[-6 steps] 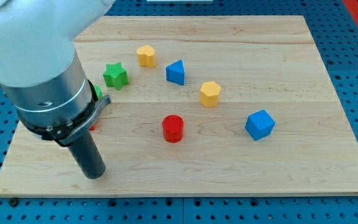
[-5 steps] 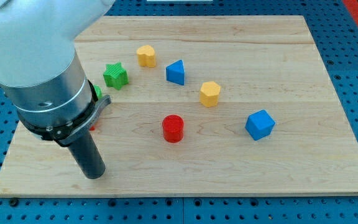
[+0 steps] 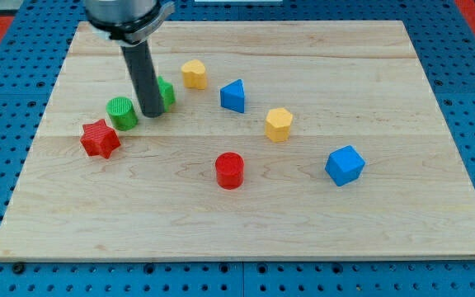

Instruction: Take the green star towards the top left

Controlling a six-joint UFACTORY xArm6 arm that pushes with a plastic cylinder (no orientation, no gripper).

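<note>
The green star [image 3: 166,91] lies in the upper left part of the wooden board [image 3: 303,223], mostly hidden behind my rod. My tip [image 3: 151,113] rests on the board just at the star's lower left side, touching or nearly touching it. A green cylinder [image 3: 122,112] stands just left of the tip.
A red star [image 3: 100,139] lies lower left of the green cylinder. A yellow block [image 3: 193,73] and a blue block [image 3: 233,96] sit right of the green star. Another yellow block [image 3: 278,124], a red cylinder [image 3: 229,170] and a blue cube [image 3: 344,165] lie further right.
The arm has moved from the board's lower left up to the green star. The green cylinder and red star, hidden before, now show. The green star has shifted slightly up the board and to the right.
</note>
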